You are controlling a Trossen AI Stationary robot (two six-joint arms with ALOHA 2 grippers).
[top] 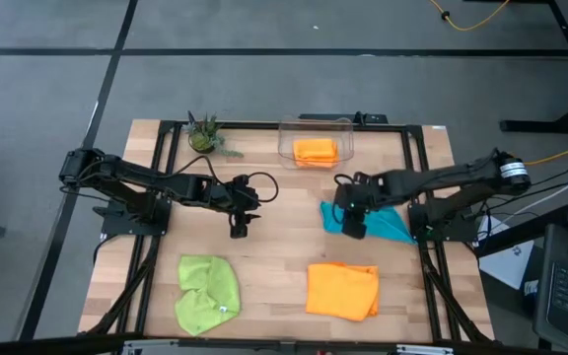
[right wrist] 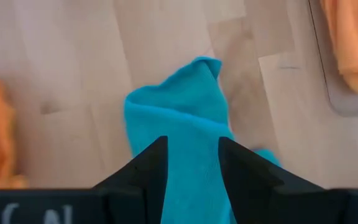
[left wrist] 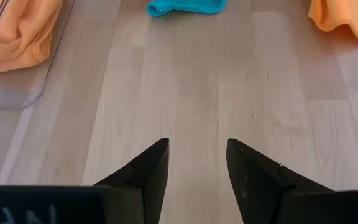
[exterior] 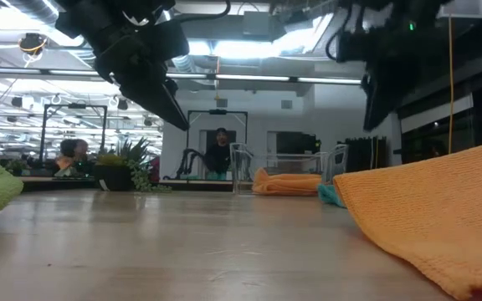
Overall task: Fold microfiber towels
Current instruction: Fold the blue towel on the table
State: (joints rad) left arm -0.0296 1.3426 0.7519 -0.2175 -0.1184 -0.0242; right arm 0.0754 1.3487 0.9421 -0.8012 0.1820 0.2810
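A teal towel (top: 368, 219) lies crumpled on the table at centre right; it also shows in the right wrist view (right wrist: 179, 118). My right gripper (top: 351, 225) (right wrist: 192, 138) is open and hangs above the towel's left part, clear of it in the low view (exterior: 376, 100). My left gripper (top: 240, 227) (left wrist: 196, 142) is open and empty above bare wood at centre left. A lime green towel (top: 207, 291) lies rumpled at the near left. An orange towel (top: 342, 289) lies at the near right. A second orange towel (top: 316, 150) lies folded in the clear bin (top: 286, 138).
A small potted plant (top: 203, 138) stands at the far left beside the bin. Bare wood lies between the two grippers and between the green and orange towels. Black frame rails run along the table's edges. People show in the room beyond the table (exterior: 219, 150).
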